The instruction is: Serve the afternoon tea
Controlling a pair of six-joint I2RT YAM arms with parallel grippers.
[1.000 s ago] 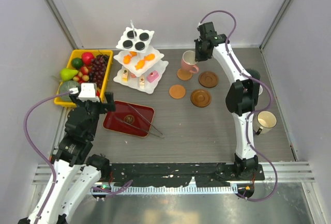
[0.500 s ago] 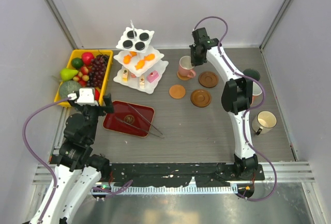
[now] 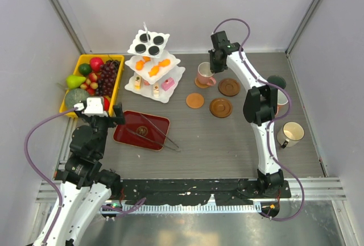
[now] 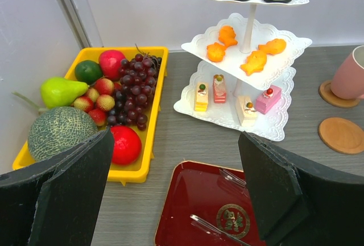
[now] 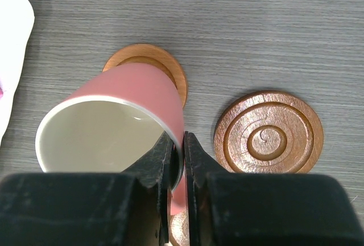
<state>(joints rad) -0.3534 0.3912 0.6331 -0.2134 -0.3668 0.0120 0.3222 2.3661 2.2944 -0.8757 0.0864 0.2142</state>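
The pink mug (image 3: 204,74) (image 5: 131,95) is at the back of the table over a round brown coaster (image 5: 153,55). My right gripper (image 3: 212,67) (image 5: 178,155) is shut on its rim, one finger inside and one outside. Three more coasters (image 3: 229,87) (image 3: 220,108) (image 3: 195,100) lie to the right and in front. The white three-tier stand (image 3: 153,67) (image 4: 250,41) holds black, orange and pink/cream pastries. A beige mug (image 3: 291,134) and a green mug (image 3: 277,82) stand at the right. My left gripper (image 3: 105,112) (image 4: 176,144) hangs open with nothing in it.
A red tray (image 3: 133,128) (image 4: 193,200) with metal tongs (image 3: 162,135) lies in front of the stand, just below my left gripper. The yellow tray (image 3: 118,84) (image 4: 151,115) of fruit sits at the far left. Grey walls close in the table on three sides.
My right gripper has brought the pink mug down and slightly left, over the coaster that showed in front of it before. My left arm has drawn back a little towards its base.
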